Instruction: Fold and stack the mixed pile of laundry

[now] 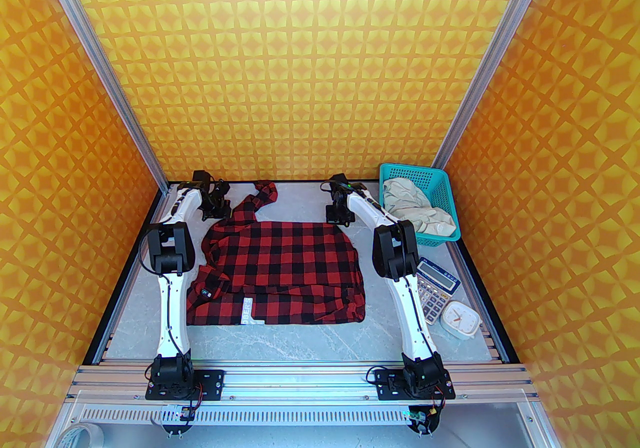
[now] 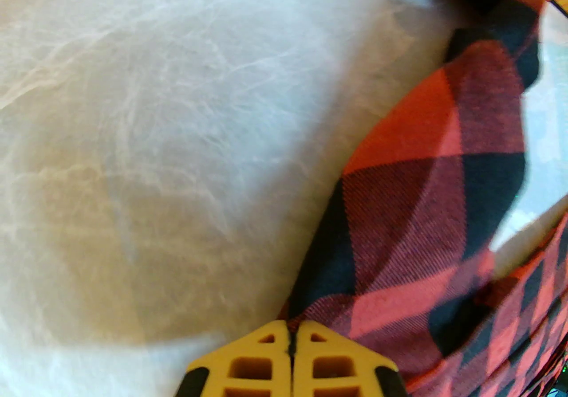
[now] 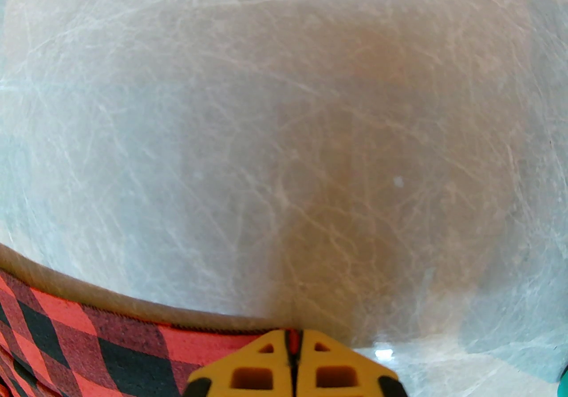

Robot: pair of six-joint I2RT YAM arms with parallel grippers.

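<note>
Left arm [image 1: 170,296] and right arm [image 1: 412,306]: white link shells, black joint housings, thin black cables along the links. Black bolted base plates on the aluminium rail [image 1: 300,378], red wiring beside them. Left hand [image 2: 290,335] and right hand [image 3: 293,335]: yellow ribbed fingers, black trim.

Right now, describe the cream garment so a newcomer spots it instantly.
On the table, far right corner, a teal basket stands. The cream garment lies crumpled inside it: plain pale cloth, unlike the red-and-black check shirt spread mid-table.
</note>
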